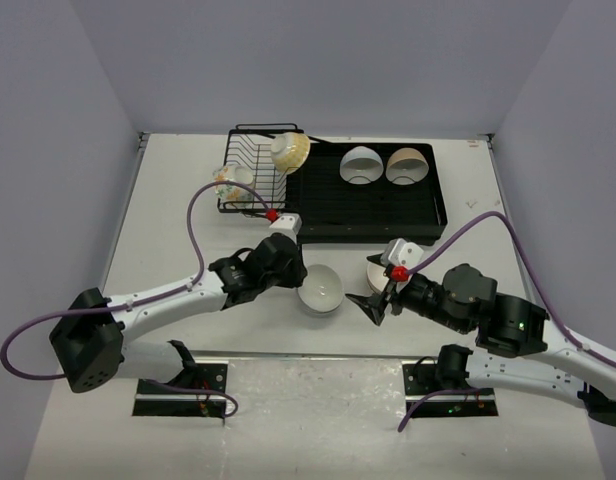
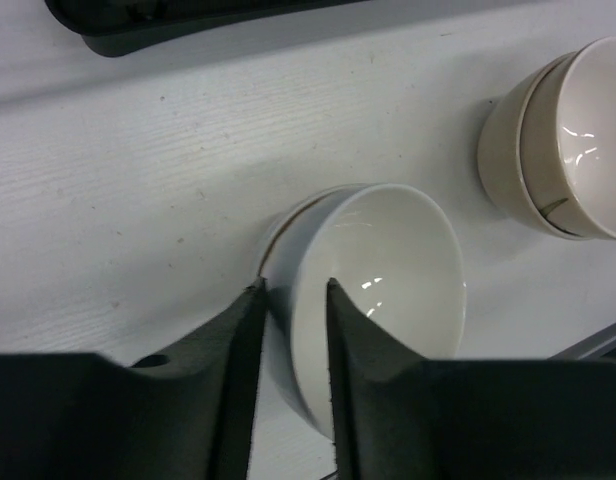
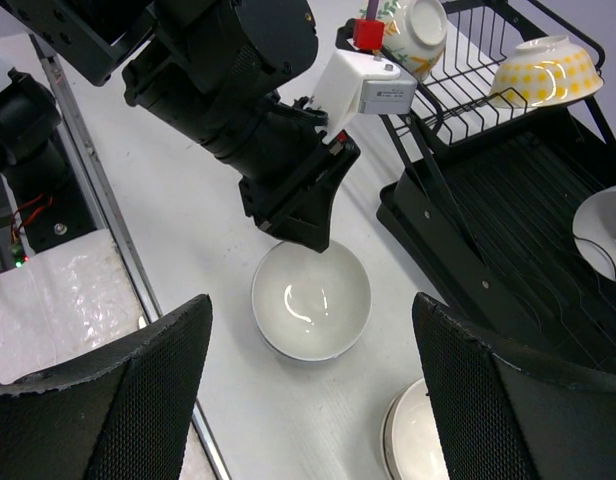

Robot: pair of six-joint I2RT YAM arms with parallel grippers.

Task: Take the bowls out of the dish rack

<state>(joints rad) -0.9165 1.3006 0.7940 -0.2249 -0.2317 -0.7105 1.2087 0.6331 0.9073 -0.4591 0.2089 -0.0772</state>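
A glossy white bowl [image 1: 320, 290] [image 2: 388, 280] [image 3: 310, 300] sits inside another bowl on the table in front of the dish rack [image 1: 250, 160]. My left gripper [image 1: 306, 283] [image 2: 293, 285] straddles its near rim, one finger outside and one inside, with the jaws parted wider than the wall. My right gripper [image 1: 373, 300] [image 3: 308, 390] hovers wide open just right of it, holding nothing. A yellow patterned bowl [image 1: 290, 152] [image 3: 546, 70] and a flowered bowl [image 1: 231, 180] [image 3: 418, 30] are in the wire basket. On the black tray [image 1: 388, 215] lie a white bowl [image 1: 360, 165] and a beige bowl [image 1: 406, 165].
A stack of cream bowls [image 1: 376, 270] [image 2: 558, 140] [image 3: 413, 445] stands on the table right of the white bowl, close under my right wrist. The tray's front edge [image 2: 188, 20] runs just beyond both grippers. Metal base rails line the table's near edge.
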